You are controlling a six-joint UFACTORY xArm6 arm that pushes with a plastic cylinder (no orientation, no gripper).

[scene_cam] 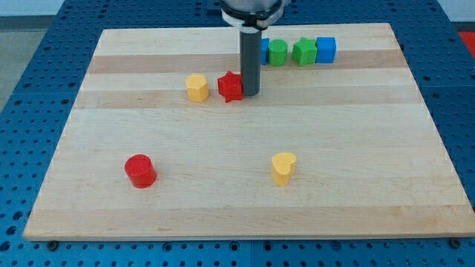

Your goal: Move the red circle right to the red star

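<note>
Beside red star (pixel 231 86) sat my tip (pixel 251 93) — touching its right; red circle (pixel 139 170) well apart, lower left; no gripper, no readable writing.

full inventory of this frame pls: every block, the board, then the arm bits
red circle: 1, red, lower left of the board
red star: 1, red, upper middle, just left of my tip
yellow hexagon block: 1, yellow, left of the red star
yellow heart: 1, yellow, lower middle-right
green blocks: 2, green, top row, shapes unclear
blue cube: 1, blue, right end of top row
blue block: 1, blue, top row, partly hidden behind the rod
board: 1, light wood
my tip: 1, dark rod, beside the red star's right side
</note>
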